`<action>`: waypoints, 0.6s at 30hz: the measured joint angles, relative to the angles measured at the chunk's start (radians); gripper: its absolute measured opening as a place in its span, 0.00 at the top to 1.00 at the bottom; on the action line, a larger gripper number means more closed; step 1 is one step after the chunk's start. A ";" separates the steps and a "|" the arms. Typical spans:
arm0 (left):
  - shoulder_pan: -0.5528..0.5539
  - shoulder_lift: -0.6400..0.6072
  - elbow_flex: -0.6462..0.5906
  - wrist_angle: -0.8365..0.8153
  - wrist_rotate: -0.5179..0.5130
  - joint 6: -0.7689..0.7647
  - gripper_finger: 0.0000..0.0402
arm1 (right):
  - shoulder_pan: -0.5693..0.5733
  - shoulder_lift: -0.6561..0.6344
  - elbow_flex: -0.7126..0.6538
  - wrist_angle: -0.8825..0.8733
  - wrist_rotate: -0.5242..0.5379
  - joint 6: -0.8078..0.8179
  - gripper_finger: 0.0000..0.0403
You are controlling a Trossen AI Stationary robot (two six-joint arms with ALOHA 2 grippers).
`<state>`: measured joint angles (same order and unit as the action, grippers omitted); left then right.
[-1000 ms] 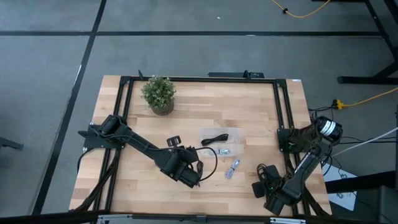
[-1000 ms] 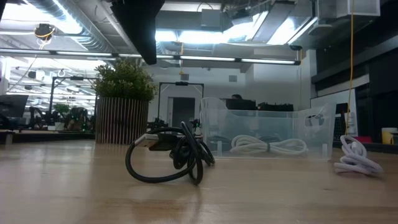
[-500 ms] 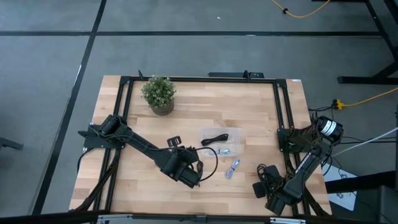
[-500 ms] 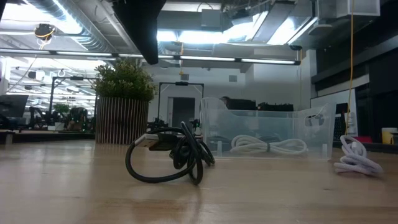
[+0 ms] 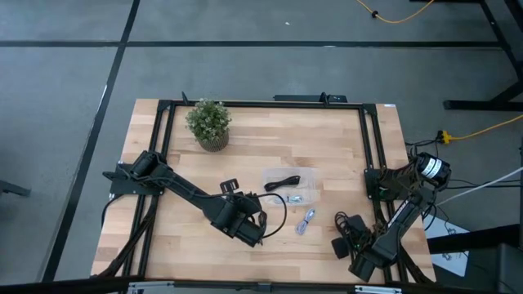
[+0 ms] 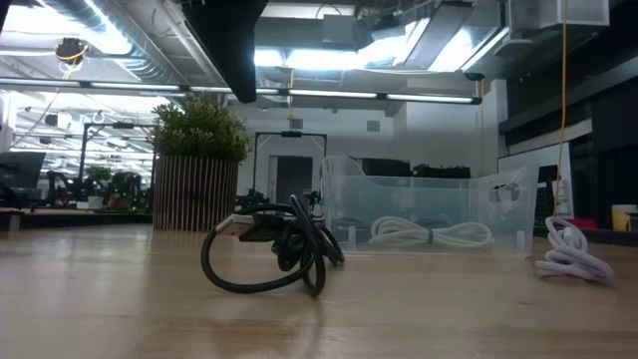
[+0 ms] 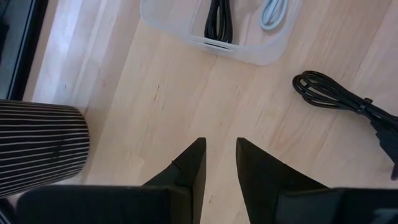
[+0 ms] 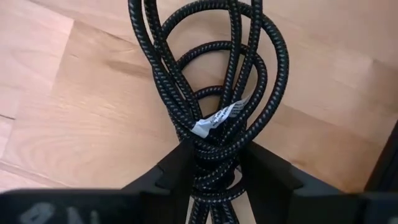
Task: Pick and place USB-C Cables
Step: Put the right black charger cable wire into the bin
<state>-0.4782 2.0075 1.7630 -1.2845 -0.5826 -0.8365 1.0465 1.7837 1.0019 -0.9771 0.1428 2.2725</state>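
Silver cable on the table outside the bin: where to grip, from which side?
Take the silver cable across its middle, tool straight down: it lies flat as a narrow bundle beside the bin, so the tool should straddle its short width.

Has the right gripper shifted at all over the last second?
Yes, slightly. The right gripper, part open around a black braided cable, has crept up-picture in the high view, toward the clear bin.

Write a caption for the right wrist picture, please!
The right gripper has its jaws part open around a coiled black braided cable above the wooden table.
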 joint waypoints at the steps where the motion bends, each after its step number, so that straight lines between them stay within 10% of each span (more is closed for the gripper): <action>1: 0.000 0.000 0.000 0.001 0.000 0.000 0.80 | 0.000 0.000 0.000 0.000 0.001 0.001 0.69; 8: 0.000 0.000 0.000 0.010 0.000 0.000 0.80 | -0.001 0.000 0.000 -0.005 0.015 -0.003 0.92; 18: 0.000 0.000 0.000 0.019 -0.003 0.000 0.80 | -0.003 0.002 0.169 -0.311 -0.006 -0.045 0.94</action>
<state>-0.4782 2.0075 1.7630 -1.2658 -0.5854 -0.8364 1.0435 1.7855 1.1714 -1.2884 0.1370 2.2274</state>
